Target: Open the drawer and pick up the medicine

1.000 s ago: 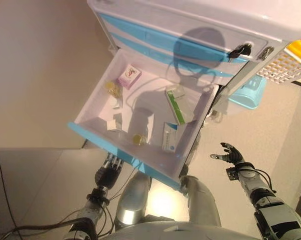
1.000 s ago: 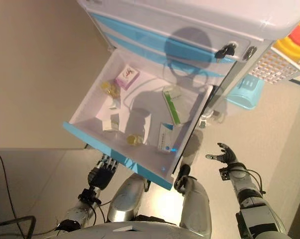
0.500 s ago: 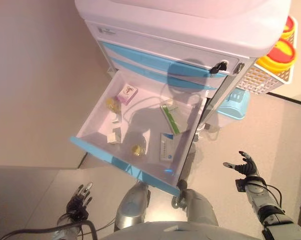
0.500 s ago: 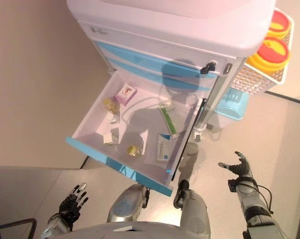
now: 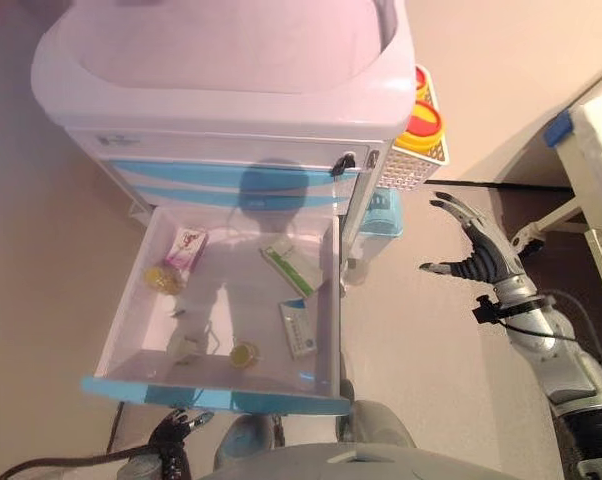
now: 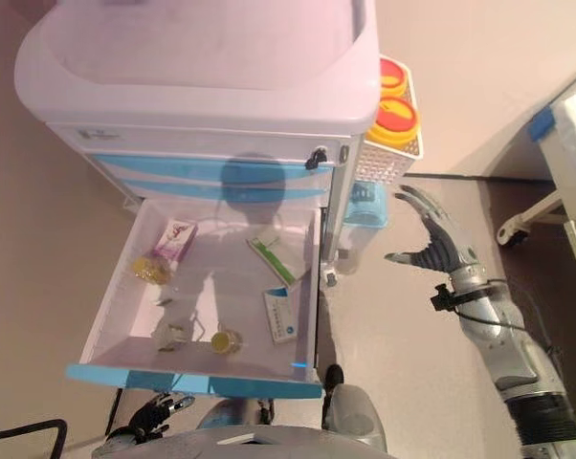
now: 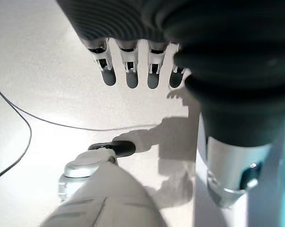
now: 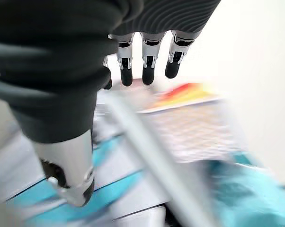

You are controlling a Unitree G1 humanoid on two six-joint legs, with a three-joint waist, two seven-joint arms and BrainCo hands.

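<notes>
One open drawer (image 6: 106, 316) holds three medicine boxes (image 6: 280, 316) and two yellow vials (image 6: 226, 339).

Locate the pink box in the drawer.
Left eye view: the pink box lies in the open drawer, far-left corner, beside the yellow vial.

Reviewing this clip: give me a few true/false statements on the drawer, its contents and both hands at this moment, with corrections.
1. The drawer is pulled out. True.
2. The right hand holds a medicine box. False: it is open and empty, raised beside the cart.
3. A pink box lies in the drawer. True.
4. The left hand grips the drawer front. False: it hangs open below the drawer, touching nothing.
5. The drawer is empty. False: it holds several boxes, including a green box.
</notes>
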